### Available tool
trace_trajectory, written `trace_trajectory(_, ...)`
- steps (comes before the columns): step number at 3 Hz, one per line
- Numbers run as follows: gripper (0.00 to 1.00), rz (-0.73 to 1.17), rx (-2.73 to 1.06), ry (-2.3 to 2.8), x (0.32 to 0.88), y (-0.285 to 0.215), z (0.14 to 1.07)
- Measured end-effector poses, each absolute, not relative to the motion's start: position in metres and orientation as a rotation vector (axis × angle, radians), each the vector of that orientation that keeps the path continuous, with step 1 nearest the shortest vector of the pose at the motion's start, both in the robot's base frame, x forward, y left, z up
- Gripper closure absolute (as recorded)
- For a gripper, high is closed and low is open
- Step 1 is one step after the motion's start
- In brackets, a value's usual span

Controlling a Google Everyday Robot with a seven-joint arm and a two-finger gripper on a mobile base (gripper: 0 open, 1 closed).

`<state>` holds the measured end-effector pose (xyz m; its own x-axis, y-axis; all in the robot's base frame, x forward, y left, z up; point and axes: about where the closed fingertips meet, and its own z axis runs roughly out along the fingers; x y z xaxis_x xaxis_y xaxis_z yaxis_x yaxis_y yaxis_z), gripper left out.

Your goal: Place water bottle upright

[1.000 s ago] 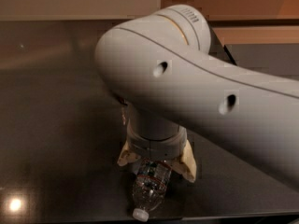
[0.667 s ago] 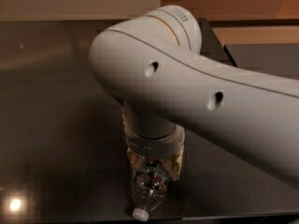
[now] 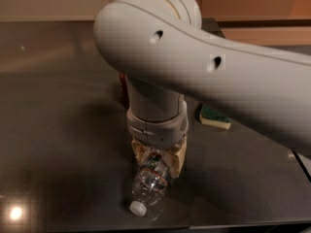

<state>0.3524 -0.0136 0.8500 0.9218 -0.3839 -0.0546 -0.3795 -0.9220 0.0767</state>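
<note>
Caution: gripping the lying bottle (image 3: 149,187) by its label end with the tool (image 3: 159,160) near the counter's (image 3: 58,130) front edge, risking slipping while tilting and rolling off.

The white arm (image 3: 204,67) reaches down over the dark desk (image 3: 58,130). The claw (image 3: 158,165) sits low at the desk's near edge, with its tan fingers (image 3: 178,158) closed against both sides of the water bottle (image 3: 149,188) at the label end. The bottle lies on its side, white cap (image 3: 137,208) toward the camera. A red can (image 3: 123,87) stands behind the wrist, mostly hidden. A green-and-yellow sponge (image 3: 214,116) lies to the right, well apart from the bottle.
</note>
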Motion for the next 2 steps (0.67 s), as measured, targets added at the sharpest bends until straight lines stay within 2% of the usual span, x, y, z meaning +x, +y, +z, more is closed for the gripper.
trace_trajectory(1, 1.00, -0.316, 3.022, -0.876, 0.377, 0.002, 0.873)
trace_trajectory(2, 1.00, -0.546, 3.031, -1.151, 0.395, 0.021, 0.906)
